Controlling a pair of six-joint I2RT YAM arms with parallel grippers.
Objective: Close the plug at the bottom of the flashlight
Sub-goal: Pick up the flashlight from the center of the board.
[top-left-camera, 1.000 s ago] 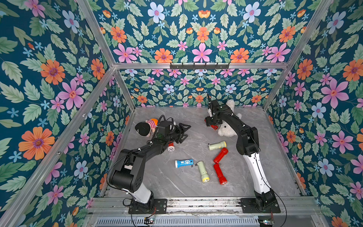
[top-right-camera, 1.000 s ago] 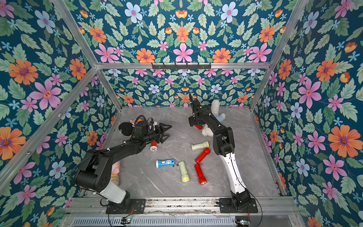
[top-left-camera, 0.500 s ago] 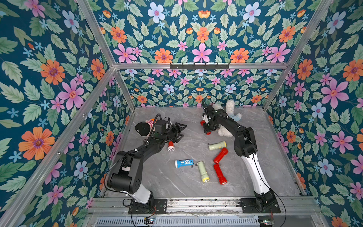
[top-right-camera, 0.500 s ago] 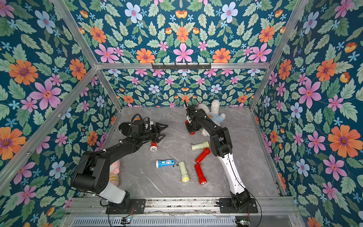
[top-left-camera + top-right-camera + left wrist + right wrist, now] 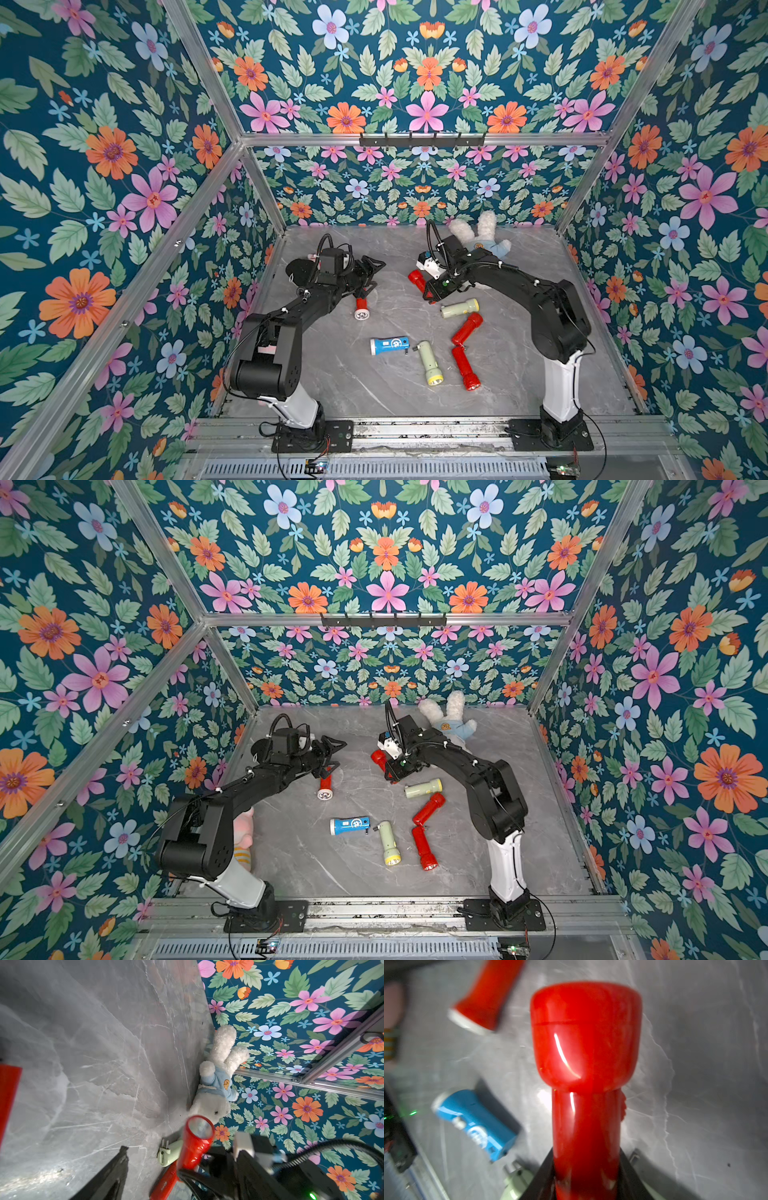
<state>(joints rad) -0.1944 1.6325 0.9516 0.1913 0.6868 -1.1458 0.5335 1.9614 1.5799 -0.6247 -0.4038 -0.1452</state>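
Judging from the grasp, only pickup is done: a red flashlight (image 5: 585,1043) is clamped by the right gripper (image 5: 586,1169); the left gripper (image 5: 374,272) is spread wide, empty; plug closing remains.

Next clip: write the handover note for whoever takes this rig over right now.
Left gripper: open, empty, above a short red flashlight lying on the table.
Right gripper: shut on the red flashlight, head pointing away from the jaws.
Done: flashlight gripped.
To do: its bottom plug is hidden in every view; closing it is not seen done.
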